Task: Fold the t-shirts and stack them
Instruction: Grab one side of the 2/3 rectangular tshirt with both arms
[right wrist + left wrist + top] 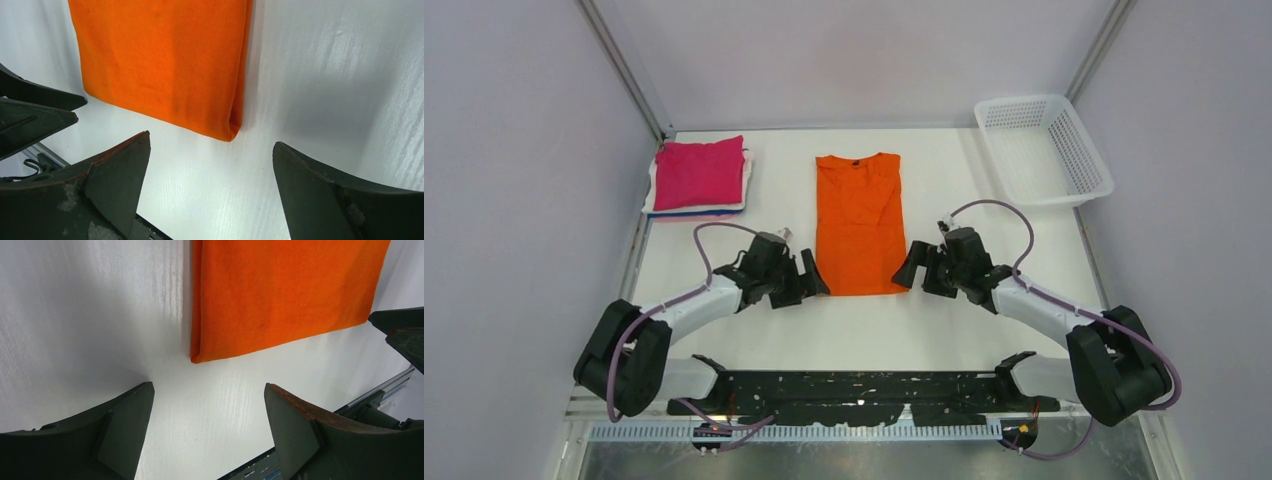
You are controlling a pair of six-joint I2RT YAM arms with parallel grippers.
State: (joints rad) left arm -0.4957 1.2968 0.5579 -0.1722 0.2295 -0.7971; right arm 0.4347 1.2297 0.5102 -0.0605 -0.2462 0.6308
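An orange t-shirt (859,222) lies flat in the middle of the white table, folded into a long strip with the collar at the far end. My left gripper (812,280) is open and empty just off its near left corner (200,355). My right gripper (910,268) is open and empty just off its near right corner (231,131). Neither touches the cloth. A folded magenta-pink t-shirt (699,173) tops a stack at the far left, with white and blue edges (699,212) showing beneath it.
A white plastic lattice basket (1044,148) stands at the far right corner. Grey walls close in the table on the left, right and back. The black base rail (854,395) runs along the near edge.
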